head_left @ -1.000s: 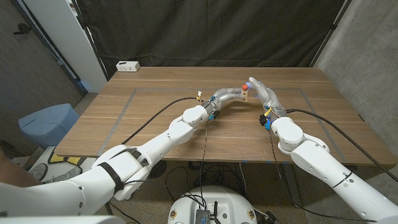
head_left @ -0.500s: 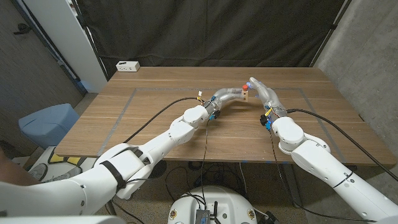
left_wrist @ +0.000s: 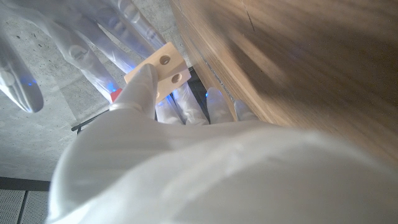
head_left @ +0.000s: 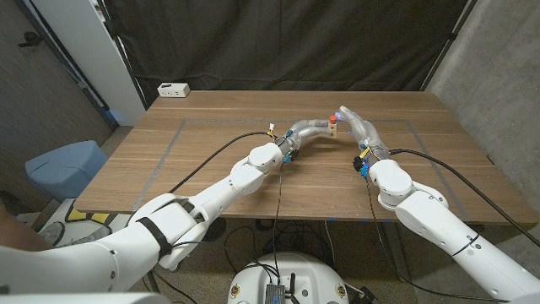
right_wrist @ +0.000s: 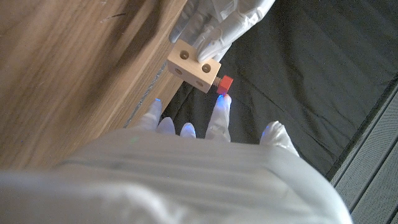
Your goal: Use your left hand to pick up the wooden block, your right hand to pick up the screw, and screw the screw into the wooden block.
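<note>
Holding a pale wooden block above the wood-grain worktop, beyond its middle, the left hand gripped it between its fingers. The block was rectangular, smooth, with round holes drilled in its faces. A red screw with a blocky head stood out of one end of the block, its shank partly showing. The right hand was just beside the block, a fingertip touching the screw's head and the hand open; it did not pinch the screw. Both hands were glossy translucent white, blurred in the wrist views. A white box sat at the worktop's far left corner, well apart from the block.
</note>
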Tool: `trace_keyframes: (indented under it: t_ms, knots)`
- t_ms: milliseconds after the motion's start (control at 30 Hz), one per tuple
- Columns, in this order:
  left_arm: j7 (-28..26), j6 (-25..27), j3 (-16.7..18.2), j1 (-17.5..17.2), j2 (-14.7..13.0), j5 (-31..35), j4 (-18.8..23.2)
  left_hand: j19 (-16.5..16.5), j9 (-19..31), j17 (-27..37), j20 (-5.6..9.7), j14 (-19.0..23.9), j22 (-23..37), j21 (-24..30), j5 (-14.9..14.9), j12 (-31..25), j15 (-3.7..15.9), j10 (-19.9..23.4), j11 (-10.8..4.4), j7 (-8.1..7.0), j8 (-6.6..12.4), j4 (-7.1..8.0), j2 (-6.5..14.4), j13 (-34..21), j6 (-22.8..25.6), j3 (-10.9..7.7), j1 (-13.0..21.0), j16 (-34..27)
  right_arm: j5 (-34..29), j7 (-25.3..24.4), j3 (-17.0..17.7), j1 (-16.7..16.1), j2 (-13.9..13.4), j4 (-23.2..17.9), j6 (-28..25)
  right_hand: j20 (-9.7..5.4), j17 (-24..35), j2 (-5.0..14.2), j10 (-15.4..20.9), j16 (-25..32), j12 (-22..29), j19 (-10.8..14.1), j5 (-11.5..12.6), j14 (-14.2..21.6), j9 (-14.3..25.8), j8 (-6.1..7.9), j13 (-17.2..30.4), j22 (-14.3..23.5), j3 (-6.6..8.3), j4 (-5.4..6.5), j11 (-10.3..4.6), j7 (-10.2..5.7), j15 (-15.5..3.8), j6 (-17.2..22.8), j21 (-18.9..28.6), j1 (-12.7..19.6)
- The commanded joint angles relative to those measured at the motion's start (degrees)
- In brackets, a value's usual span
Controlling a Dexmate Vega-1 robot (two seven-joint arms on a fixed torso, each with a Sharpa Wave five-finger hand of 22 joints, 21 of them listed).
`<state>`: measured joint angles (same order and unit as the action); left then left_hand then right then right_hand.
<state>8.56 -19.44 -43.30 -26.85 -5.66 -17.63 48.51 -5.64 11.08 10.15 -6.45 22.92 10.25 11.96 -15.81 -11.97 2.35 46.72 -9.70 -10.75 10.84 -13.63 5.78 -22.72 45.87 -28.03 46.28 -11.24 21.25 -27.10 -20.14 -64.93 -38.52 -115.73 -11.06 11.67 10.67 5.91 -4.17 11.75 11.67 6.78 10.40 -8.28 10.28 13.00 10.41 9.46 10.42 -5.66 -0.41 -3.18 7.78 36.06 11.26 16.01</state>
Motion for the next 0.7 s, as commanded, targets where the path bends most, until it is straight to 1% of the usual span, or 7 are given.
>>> trace_keyframes:
  t_ms: [33, 200, 433, 500, 600, 700]
  knots:
    - [0.3, -0.3, 0.0, 0.2, 0.2, -0.1, -0.5, -0.4, 0.3, 0.0, 0.07, 0.4, 0.3, 0.2, -0.4, -0.3, -0.01, 0.4, -0.06, 3.85, 0.46, 4.45, 3.2, -0.1, 4.6, -4.22, -2.7, -0.2, -0.1, -0.8, 0.1, -0.4, 0.2, -0.5, -0.4, 0.07, 0.0, 0.59, 0.6, 0.4, 0.2, 0.7, 0.1, 0.8, 0.2, 0.14, -0.1, 0.3, 0.25, -0.24, 0.00, -0.10, 0.01, 0.8, 0.2, 0.2]
    - [0.3, -0.3, 0.1, 0.2, 0.3, -0.2, -0.5, -0.5, 0.3, 0.0, 0.07, 0.4, 0.3, 0.2, -0.4, -0.3, -0.02, 0.4, -0.12, 3.80, 0.46, 4.45, 3.2, -0.1, 4.6, -4.23, -2.7, -0.2, -0.2, -1.0, 0.1, -0.4, 0.3, -0.5, -0.4, 0.11, 0.0, 0.60, 1.4, 0.4, 0.4, 1.0, 0.1, 1.1, 0.2, 0.19, -0.1, 0.3, 0.36, -0.37, 0.01, 0.05, -0.02, 1.6, 0.2, 0.3]
    - [0.2, -0.1, 0.1, 0.0, 0.2, -0.2, -0.2, -0.5, 0.3, 0.0, 0.05, 0.3, 0.3, 0.2, -0.4, -0.3, -0.01, 0.4, -0.04, 3.90, 0.45, 4.49, 3.3, -0.1, 4.6, -4.24, -2.8, -0.2, -0.3, -1.0, 0.0, -0.4, 0.4, -0.7, -0.6, 0.10, 0.0, 0.61, 2.8, 0.5, 0.5, 1.6, 0.0, 1.9, 0.3, 0.59, -0.1, 0.2, 0.55, -0.58, -0.35, 0.32, -0.21, 4.1, 0.2, 0.4]
    - [0.1, 0.0, 0.1, -0.1, 0.1, -0.2, 0.0, -0.5, 0.3, 0.0, 0.05, 0.4, 0.3, 0.2, -0.4, -0.3, 0.00, 0.4, -0.08, 3.86, 0.44, 4.51, 3.4, -0.1, 4.6, -4.25, -2.8, -0.2, -0.3, -1.0, 0.0, -0.4, 0.4, -0.7, -0.5, 0.12, 0.0, 0.64, 3.1, 0.5, 0.5, 1.8, 0.0, 2.2, 0.3, 0.61, -0.1, 0.2, 0.62, -0.65, -0.79, 0.33, -0.21, 4.6, 0.2, 0.4]
    - [0.0, 0.1, 0.2, -0.2, 0.0, -0.2, 0.2, -0.5, 0.3, 0.0, 0.09, 0.4, 0.3, 0.1, -0.4, -0.4, 0.02, 0.5, -0.09, 3.86, 0.42, 4.48, 3.3, -0.1, 4.5, -4.29, -2.8, -0.2, -0.4, -1.2, 0.0, -0.5, 0.4, -0.9, -0.6, 0.19, 0.0, 0.65, 3.5, 0.4, 0.5, 2.0, 0.0, 2.3, 0.3, 0.80, -0.1, 0.2, 0.70, -0.74, -0.85, 0.72, -0.27, 5.6, 0.1, 0.5]
    - [0.0, 0.2, 0.1, -0.3, -0.1, -0.2, 0.4, -0.5, 0.3, 0.0, 0.01, 0.3, 0.3, 0.1, -0.4, -0.4, -0.07, 0.5, -0.07, 3.89, 0.41, 4.50, 3.4, -0.1, 4.5, -4.28, -2.8, -0.2, -0.5, -1.2, 0.0, -0.6, 0.3, -1.1, -0.6, 0.15, 0.0, 0.67, 4.1, 0.4, 0.6, 2.2, 0.0, 2.5, 0.3, 0.93, -0.1, 0.2, 0.79, -0.80, -1.43, 0.83, -0.25, 6.7, 0.1, 0.4]
